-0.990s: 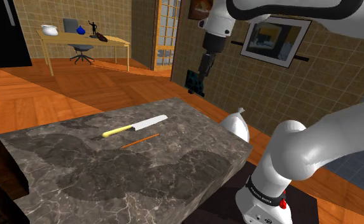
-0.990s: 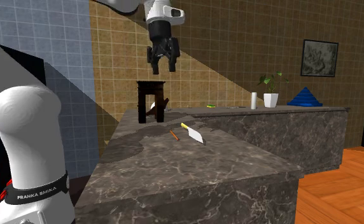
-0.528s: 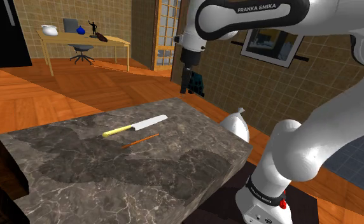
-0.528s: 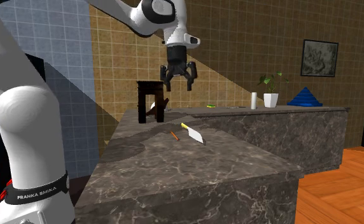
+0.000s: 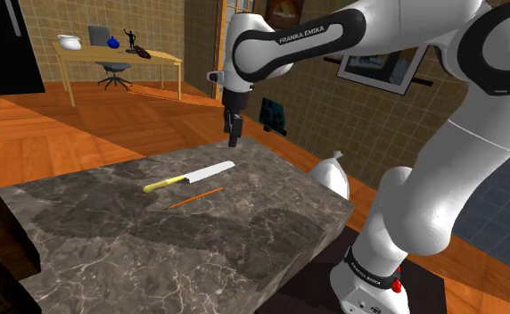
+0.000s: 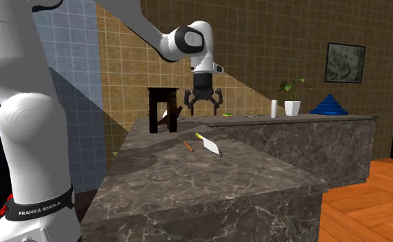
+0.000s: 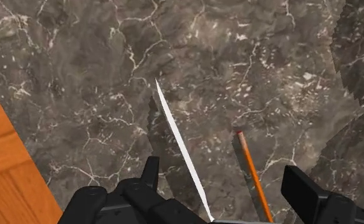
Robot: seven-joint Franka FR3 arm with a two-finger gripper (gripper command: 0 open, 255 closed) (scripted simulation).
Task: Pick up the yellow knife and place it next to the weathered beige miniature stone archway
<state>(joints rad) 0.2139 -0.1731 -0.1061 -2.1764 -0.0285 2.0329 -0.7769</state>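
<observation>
Handle of knife (image 7: 176,137) is cut off behind wide-open end effector (image 7: 226,180).

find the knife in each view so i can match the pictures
Shoulder view: knife lies mid-counter, yellow handle toward the picture's left.
Second exterior view: knife lies near the picture's centre, handle at the far end.
Wrist view: knife blade runs alongside the orange stick.
Shared landmark: the orange stick beside the knife.
</observation>
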